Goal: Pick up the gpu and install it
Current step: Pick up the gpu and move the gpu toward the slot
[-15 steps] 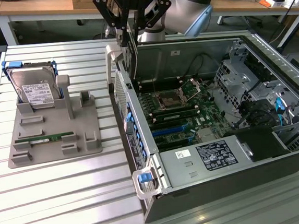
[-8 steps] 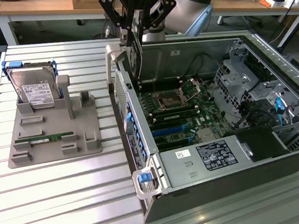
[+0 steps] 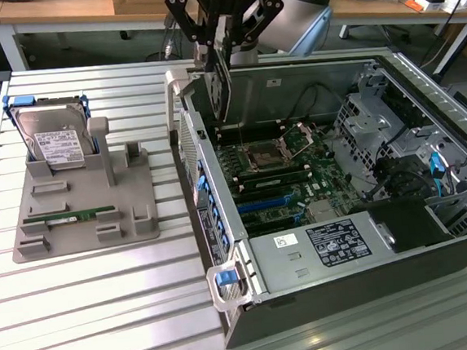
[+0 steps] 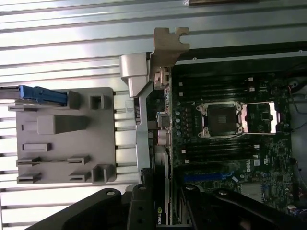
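Pickup done: gpu (image 3: 223,90) is pinched in gripper (image 3: 222,49), held over open pc case (image 3: 326,298), not yet seated on mobo (image 3: 298,165).

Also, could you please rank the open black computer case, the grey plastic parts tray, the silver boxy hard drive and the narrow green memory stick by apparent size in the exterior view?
1. open black computer case
2. grey plastic parts tray
3. silver boxy hard drive
4. narrow green memory stick
None look alike.
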You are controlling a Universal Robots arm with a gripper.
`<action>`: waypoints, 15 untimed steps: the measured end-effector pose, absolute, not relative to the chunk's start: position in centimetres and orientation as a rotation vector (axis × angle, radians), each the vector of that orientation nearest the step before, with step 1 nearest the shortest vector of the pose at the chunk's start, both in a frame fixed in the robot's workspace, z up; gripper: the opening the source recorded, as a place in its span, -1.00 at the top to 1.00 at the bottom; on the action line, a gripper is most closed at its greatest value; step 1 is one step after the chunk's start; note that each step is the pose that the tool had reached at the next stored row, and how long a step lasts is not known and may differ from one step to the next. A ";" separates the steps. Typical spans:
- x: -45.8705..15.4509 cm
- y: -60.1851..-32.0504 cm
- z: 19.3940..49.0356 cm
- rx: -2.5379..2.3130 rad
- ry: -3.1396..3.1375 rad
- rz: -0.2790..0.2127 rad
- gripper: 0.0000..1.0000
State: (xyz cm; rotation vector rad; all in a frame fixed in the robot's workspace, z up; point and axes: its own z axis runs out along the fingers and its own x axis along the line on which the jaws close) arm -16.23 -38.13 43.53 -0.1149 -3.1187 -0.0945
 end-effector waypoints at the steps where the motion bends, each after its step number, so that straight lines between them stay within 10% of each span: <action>1: -16.1 -38.1 43.5 -0.115 -3.119 -0.095 0.47; 15: -13.1 -38.1 43.5 -0.115 -3.119 -0.095 0.47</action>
